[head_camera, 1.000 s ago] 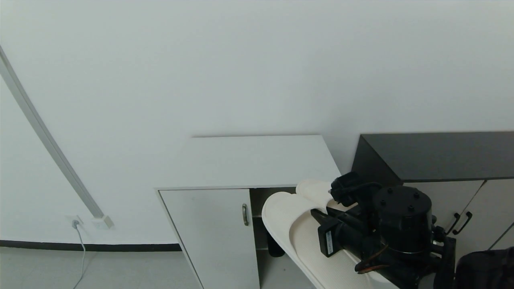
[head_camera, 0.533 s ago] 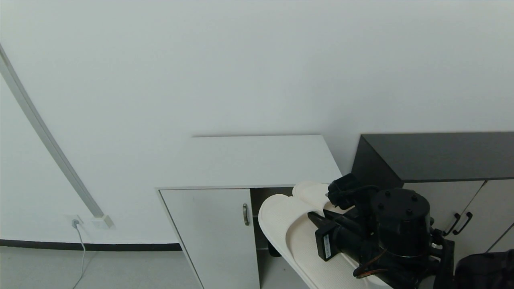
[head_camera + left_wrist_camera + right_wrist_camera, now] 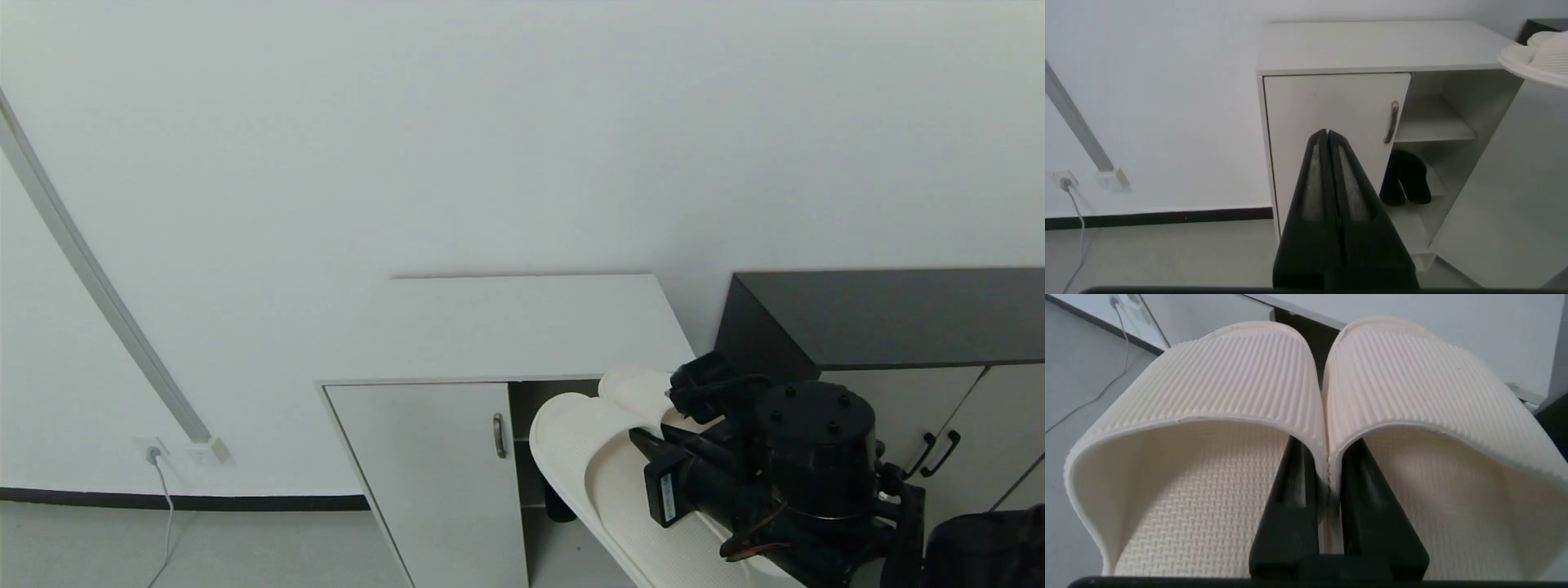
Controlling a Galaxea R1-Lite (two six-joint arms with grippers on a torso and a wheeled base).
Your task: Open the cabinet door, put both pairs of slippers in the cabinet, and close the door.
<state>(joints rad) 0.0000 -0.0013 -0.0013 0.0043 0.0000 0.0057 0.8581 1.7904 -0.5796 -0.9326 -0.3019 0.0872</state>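
A pair of cream slippers (image 3: 588, 457) hangs in the air in front of the white cabinet's (image 3: 506, 327) open right half. My right gripper (image 3: 1323, 461) is shut on the slippers (image 3: 1233, 416), pinching their two inner walls together, toes toward the opening. The cabinet's left door (image 3: 424, 474) is closed. A pair of black slippers (image 3: 1405, 176) lies on a lower shelf inside. My left gripper (image 3: 1327, 137) is shut with nothing in it, held well back from the cabinet (image 3: 1372, 37), level with the closed door (image 3: 1331, 106).
A dark-topped cabinet (image 3: 882, 314) with black handles (image 3: 939, 453) stands right beside the white one. On the wall to the left run a slanted cable duct (image 3: 90, 278) and a socket with a cord (image 3: 153, 453). Bare grey floor (image 3: 204, 547) lies in front.
My right gripper with the cream slippers swayed slightly left, then came back a little. Everything else stayed as it was.
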